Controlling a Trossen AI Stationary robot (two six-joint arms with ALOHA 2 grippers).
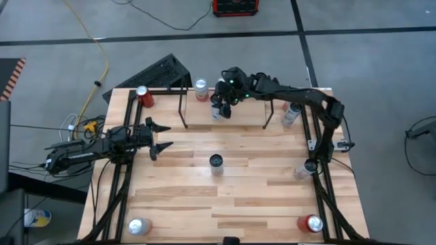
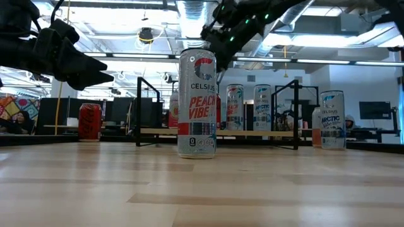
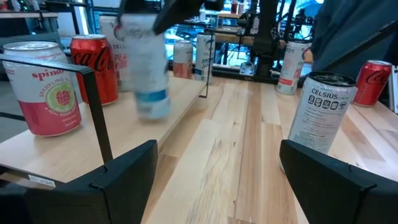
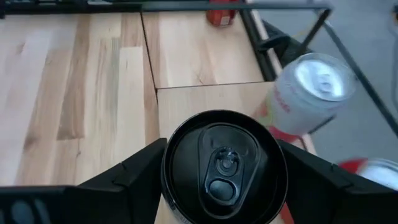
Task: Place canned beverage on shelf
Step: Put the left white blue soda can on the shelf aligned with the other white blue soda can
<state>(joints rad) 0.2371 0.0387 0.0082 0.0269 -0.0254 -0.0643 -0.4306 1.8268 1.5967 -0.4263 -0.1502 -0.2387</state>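
My right gripper (image 1: 220,107) hangs over the shelf (image 1: 238,117) at the table's far side, shut on a black-topped can (image 4: 224,171). In the left wrist view this can (image 3: 144,68) shows pale and blurred, upright over the shelf board (image 3: 180,102). I cannot tell whether its bottom touches the board. In the low view the gripper (image 2: 221,38) shows, but the front can hides the held one. My left gripper (image 1: 162,136) waits open at the table's left edge, level, with nothing between its fingers (image 3: 124,174). My right gripper pinches the can between its two fingers, on opposite sides of its wall just below the top rim (image 4: 168,177). The fingers (image 4: 134,171) come slanting down from above and from the table's right. The can stays upright, top up.
A Celsius can (image 1: 216,162) stands mid-table. A red can (image 1: 143,95) and a white one (image 1: 201,88) stand at the far left by the shelf. Three cans (image 1: 291,112) (image 1: 303,169) stand at the right, one more in each near corner (image 1: 138,226) (image 1: 312,223).
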